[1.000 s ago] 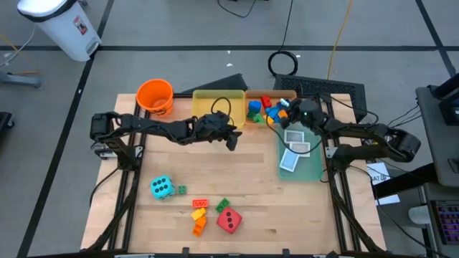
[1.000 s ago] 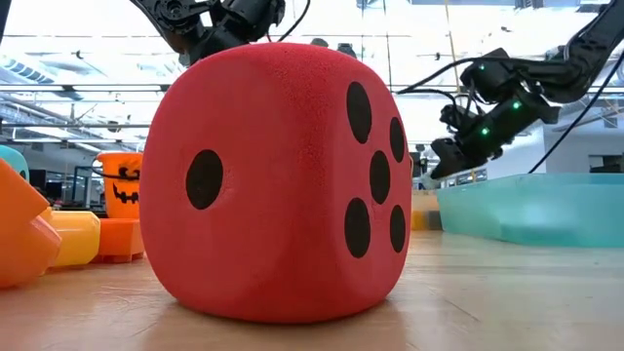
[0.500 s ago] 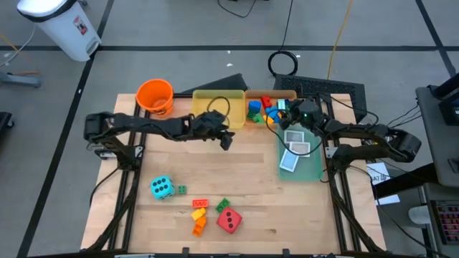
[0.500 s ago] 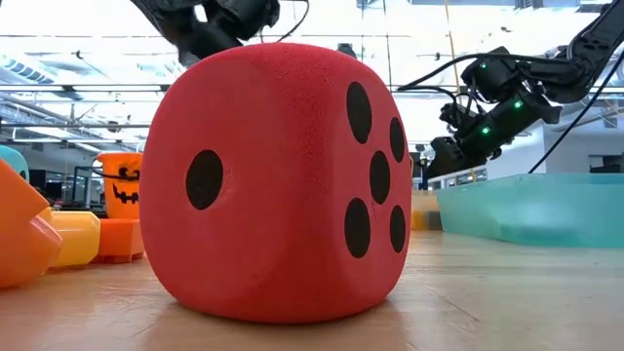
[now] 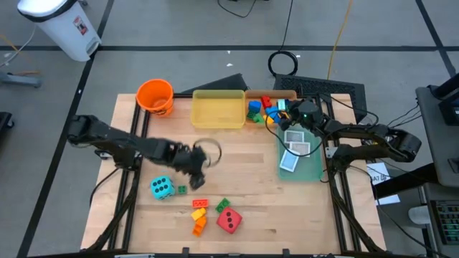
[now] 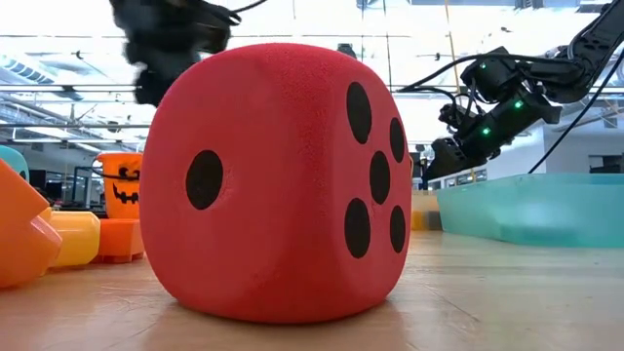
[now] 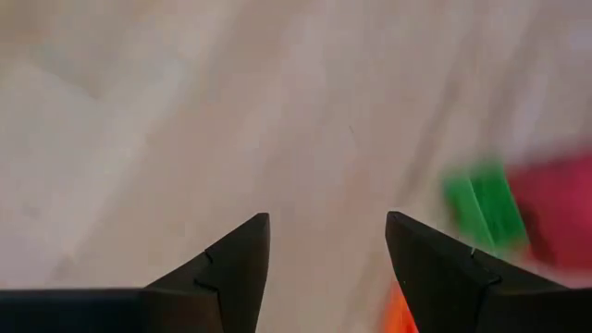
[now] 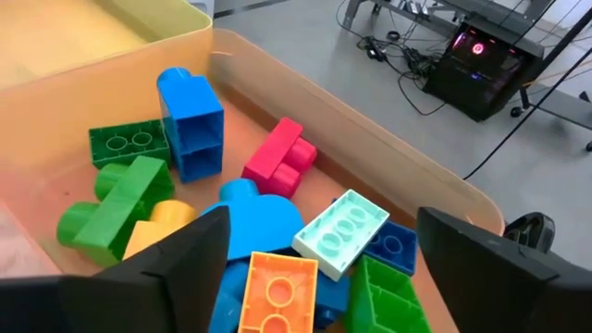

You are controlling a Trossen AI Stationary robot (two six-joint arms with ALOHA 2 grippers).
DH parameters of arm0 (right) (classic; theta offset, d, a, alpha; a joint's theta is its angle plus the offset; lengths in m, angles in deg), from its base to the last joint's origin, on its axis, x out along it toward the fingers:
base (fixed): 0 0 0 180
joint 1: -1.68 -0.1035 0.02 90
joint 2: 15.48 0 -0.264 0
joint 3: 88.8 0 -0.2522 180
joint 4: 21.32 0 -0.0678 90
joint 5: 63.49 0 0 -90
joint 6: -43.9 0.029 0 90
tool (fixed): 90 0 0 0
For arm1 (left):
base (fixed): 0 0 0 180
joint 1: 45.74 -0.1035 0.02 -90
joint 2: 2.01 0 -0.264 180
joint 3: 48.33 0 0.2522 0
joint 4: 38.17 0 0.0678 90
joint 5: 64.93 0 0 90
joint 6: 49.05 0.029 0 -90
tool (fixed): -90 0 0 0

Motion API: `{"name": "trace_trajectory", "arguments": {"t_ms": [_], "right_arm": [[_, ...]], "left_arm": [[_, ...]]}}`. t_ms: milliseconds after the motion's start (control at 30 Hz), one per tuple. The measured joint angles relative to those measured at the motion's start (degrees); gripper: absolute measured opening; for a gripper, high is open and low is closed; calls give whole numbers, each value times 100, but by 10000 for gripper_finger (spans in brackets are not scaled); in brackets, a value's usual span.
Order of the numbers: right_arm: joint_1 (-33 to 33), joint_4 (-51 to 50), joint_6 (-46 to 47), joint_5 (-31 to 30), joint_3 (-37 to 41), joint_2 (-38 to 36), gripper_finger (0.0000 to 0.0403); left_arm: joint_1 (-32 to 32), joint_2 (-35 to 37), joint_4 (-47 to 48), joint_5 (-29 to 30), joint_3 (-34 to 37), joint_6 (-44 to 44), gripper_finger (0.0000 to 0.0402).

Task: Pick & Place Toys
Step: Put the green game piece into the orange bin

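Observation:
Near the table's front lie a cyan die (image 5: 161, 188), a red die (image 5: 229, 221) and loose bricks: small green (image 5: 181, 189), red (image 5: 200, 203), yellow (image 5: 199, 213), orange (image 5: 199, 226), green (image 5: 222, 205). My left gripper (image 5: 197, 180) hangs open above bare wood just right of the cyan die, pointing steeply down, with nothing between its fingers (image 7: 326, 250). My right gripper (image 5: 283, 115) stands open over the orange tray (image 5: 287, 94), above the pile of bricks (image 8: 268, 222) in it. White cards (image 5: 294, 149) lie in the green tray.
A yellow tray (image 5: 217, 109) stands at the back middle, with an orange bucket (image 5: 155, 97) to its left. The green tray (image 5: 315, 168) lies along the right side. In the low view the red die (image 6: 273, 185) fills the foreground. Bare wood lies mid-table.
My left gripper has swung from the yellow tray toward the table's near edge and somewhat left, tipping over until it points steeply down, and now hangs beside the cyan die. An orange brick seen at my right gripper's tips a second ago still shows there.

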Motion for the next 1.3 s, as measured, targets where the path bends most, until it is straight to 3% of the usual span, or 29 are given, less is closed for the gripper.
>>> {"name": "trace_trajectory", "arguments": {"t_ms": [200,367,700,900,1300], "right_arm": [[2,17,-9,6,0,0,309],[2,23,4,336,0,0,308],[0,88,39,743,0,-2,308],[0,87,39,746,0,-2,308],[0,66,39,748,0,-2,308]], "left_arm": [[1154,-365,754,-140,5,489,223],[1637,-756,969,119,5,471,223],[1710,-1389,1707,60,7,-242,223],[1710,-1395,1776,-83,9,-39,223],[1652,-1358,516,-541,956,39,223]]}}
